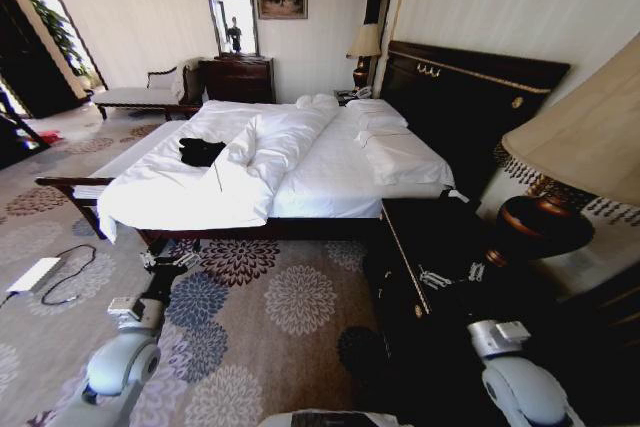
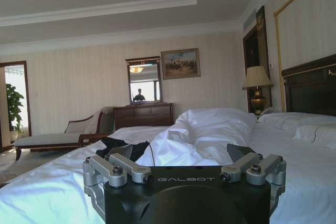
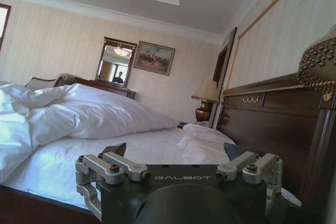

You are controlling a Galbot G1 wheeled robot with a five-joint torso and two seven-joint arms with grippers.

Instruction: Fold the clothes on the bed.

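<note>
Clothes: your black T-shirt (image 1: 201,152) lies crumpled on the white duvet, around the middle of the bed's width and nearer its foot than its pillows.
Bed (image 1: 330,187): you face its near long side; the duvet is bunched along the middle.
Left gripper (image 1: 170,261): you hold it low over the carpet, short of the bed's foot corner, fingers spread apart, empty.
Right gripper (image 1: 452,275): it hangs above the dark nightstand (image 1: 420,232) beside the headboard, fingers apart, empty.

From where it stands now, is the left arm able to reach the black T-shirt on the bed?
Probably not yet. The left gripper hangs open over the carpet short of the bed, and the black T-shirt lies further in on the duvet. Nothing blocks the way.
</note>
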